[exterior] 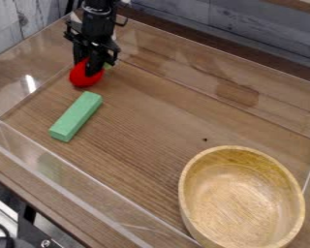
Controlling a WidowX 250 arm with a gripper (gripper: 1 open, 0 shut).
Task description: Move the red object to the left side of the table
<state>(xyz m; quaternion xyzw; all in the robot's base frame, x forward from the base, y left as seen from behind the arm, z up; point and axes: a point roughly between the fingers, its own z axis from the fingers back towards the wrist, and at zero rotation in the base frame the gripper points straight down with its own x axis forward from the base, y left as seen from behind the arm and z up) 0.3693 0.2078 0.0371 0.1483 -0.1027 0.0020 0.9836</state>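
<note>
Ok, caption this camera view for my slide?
Fingers shut on red toy at table's left side.

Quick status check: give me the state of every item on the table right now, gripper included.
gripper: shut on the red object, pointing steeply down.
red object: held, low at the table; contact unclear.
green block: lying flat, free, just in front of the red object.
wooden bowl: upright, empty.
</note>
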